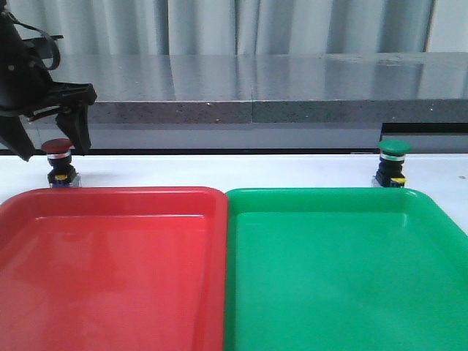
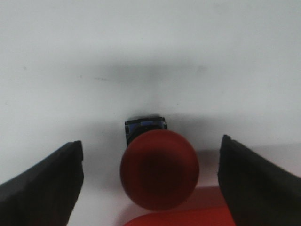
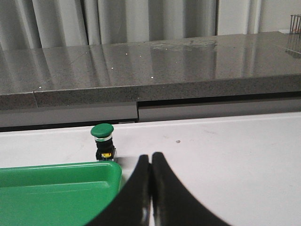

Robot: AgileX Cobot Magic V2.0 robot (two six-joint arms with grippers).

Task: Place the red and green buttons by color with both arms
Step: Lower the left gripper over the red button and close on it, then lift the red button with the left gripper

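The red button stands upright on the white table just behind the red tray's far left edge. My left gripper is open and straddles it, one finger on each side without touching; in the left wrist view the dark red cap sits between the two black fingers. The green button stands behind the green tray's far right edge. It also shows in the right wrist view. My right gripper is shut and empty, apart from it, and out of the front view.
The red and green trays lie side by side across the front of the table. A grey stone counter runs along behind the table. White table lies to the right of the green tray.
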